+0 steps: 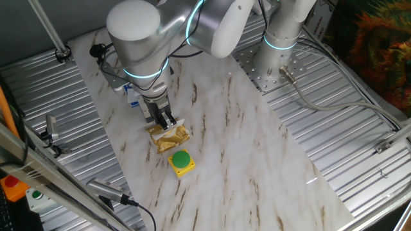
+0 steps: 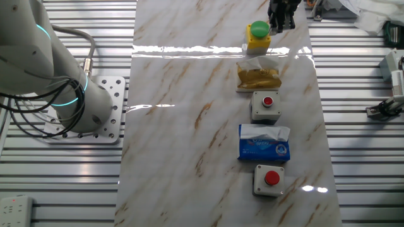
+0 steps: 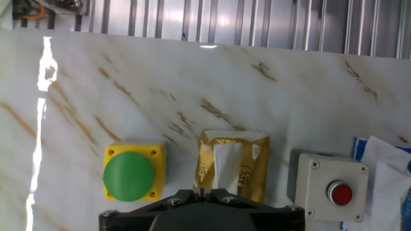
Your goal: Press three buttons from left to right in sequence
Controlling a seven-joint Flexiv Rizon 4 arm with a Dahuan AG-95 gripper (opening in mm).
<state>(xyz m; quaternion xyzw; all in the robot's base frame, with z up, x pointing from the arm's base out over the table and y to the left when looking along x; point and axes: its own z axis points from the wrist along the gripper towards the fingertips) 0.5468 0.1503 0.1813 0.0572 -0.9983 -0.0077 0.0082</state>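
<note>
3 rigid box buttons (image 2: 264, 106) sit in a row; I'd press each cap from above. The gripper (image 1: 166, 119) is closed.

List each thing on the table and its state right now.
Yellow button box: upright, green dome unpressed.
Gold foil packet: flat, crinkled, top torn open.
Middle grey box: upright, red cap untouched.
Blue tissue pack: flat, tissue sticking out.
Near grey box: upright, red cap untouched.
Gripper: above the packet, fingers closed.
</note>
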